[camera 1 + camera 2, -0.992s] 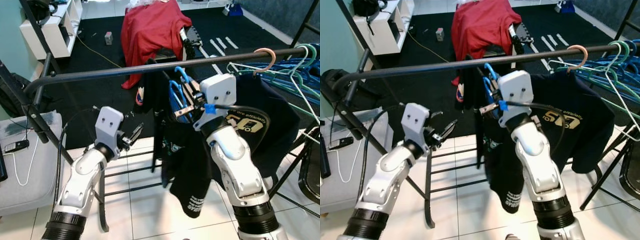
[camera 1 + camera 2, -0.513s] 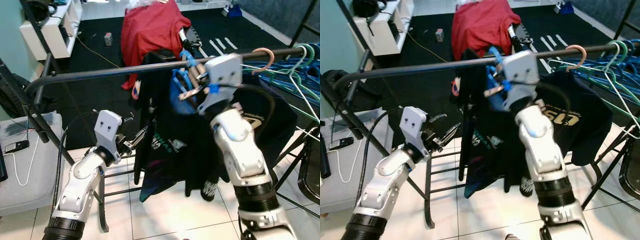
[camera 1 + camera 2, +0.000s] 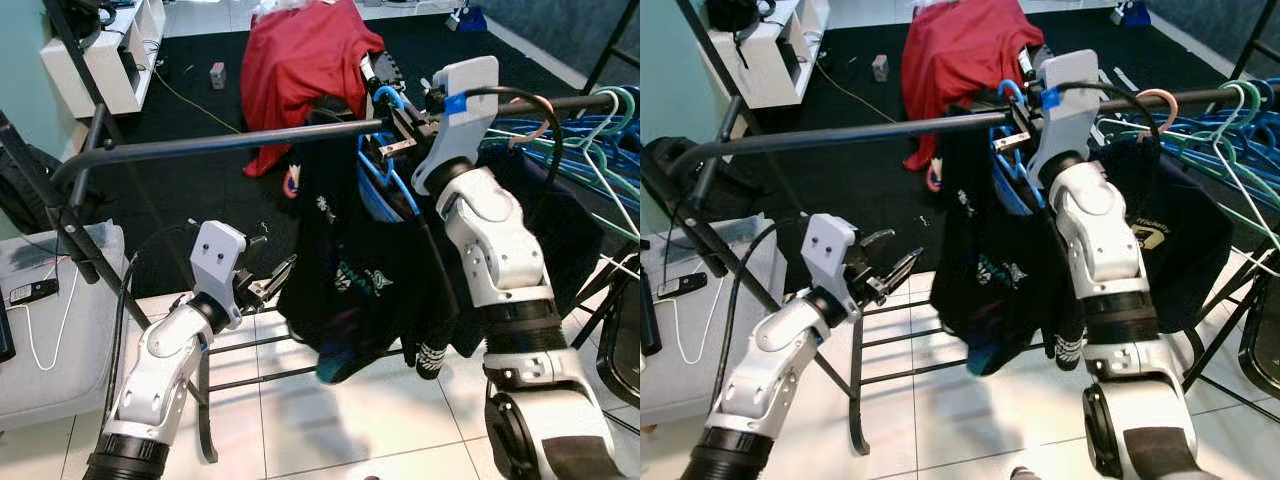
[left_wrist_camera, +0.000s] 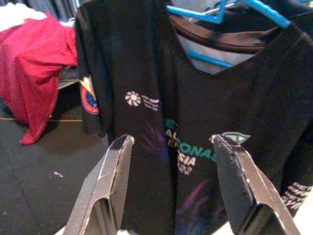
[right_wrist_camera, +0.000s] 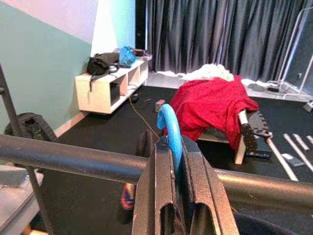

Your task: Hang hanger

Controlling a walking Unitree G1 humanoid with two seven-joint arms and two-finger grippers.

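Nearest, the left gripper (image 3: 268, 288) waits low with its fingers spread, facing the black T-shirt (image 3: 365, 270), a soft, light load that will sway. The right gripper (image 3: 400, 125) pinches the blue hanger (image 3: 385, 185) by its stiff hook, the sensible hold, right at the garment rail (image 3: 220, 143) towards its right end. Beyond lies a red cloth (image 3: 300, 60).

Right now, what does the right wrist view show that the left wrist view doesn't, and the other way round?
The right wrist view shows the right gripper shut on the blue hanger hook at the black rail, plus a white shelf unit. The left wrist view shows the open left gripper facing the black t-shirt print and collar. Both show the hanger and the red cloth.
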